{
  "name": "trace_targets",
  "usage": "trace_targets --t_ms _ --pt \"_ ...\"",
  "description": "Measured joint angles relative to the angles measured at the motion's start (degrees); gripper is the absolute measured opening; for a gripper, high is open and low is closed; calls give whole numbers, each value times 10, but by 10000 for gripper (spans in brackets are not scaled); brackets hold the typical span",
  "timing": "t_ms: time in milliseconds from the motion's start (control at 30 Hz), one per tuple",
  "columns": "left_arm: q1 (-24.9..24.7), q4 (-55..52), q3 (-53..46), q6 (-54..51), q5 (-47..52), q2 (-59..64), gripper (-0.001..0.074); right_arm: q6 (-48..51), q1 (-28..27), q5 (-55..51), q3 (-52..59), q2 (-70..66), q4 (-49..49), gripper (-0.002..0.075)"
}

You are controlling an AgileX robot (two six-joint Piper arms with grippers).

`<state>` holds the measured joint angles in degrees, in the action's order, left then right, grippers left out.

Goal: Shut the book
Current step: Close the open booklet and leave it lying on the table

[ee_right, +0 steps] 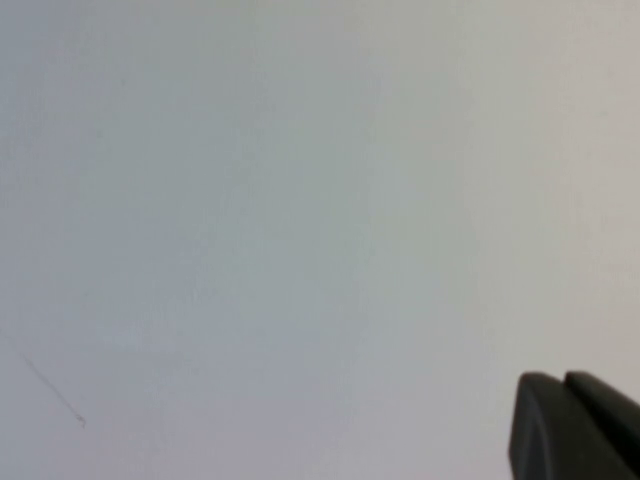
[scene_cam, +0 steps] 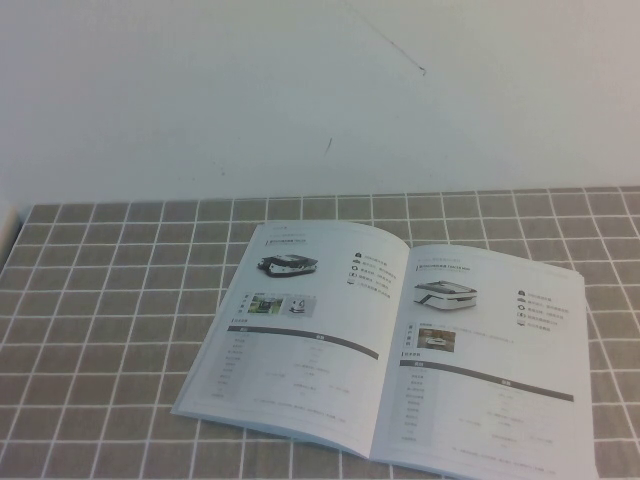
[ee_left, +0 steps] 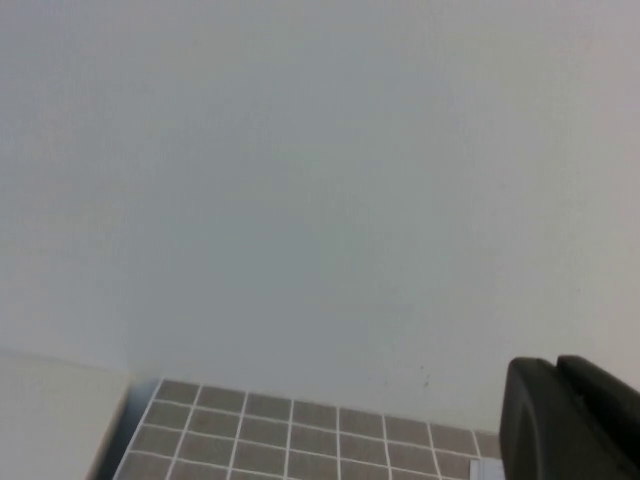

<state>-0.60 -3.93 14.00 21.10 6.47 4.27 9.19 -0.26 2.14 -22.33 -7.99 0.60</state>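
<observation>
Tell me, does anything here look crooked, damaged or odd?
Only small things: the open book lies askew to the grid of the tablecloth, and thin dark scratches mark the wall. No tears or spills show. The left gripper and right gripper face the wall.

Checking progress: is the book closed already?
No: the book lies open on the tiled table; left gripper and right gripper, outside the high view, face the wall.
</observation>
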Motion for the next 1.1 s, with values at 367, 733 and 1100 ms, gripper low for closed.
trace_targets --t_ms 367,733,1100 --pt "0 21 199 -74 171 266 -4 -20 0 -193 -175 -283 -67 -3" --pt "0 291 232 -337 90 487 -4 385 0 -353 -283 -598 -415 -3" --pt "0 496 368 -553 251 705 -4 500 46 -322 -292 -823 -492 -3"
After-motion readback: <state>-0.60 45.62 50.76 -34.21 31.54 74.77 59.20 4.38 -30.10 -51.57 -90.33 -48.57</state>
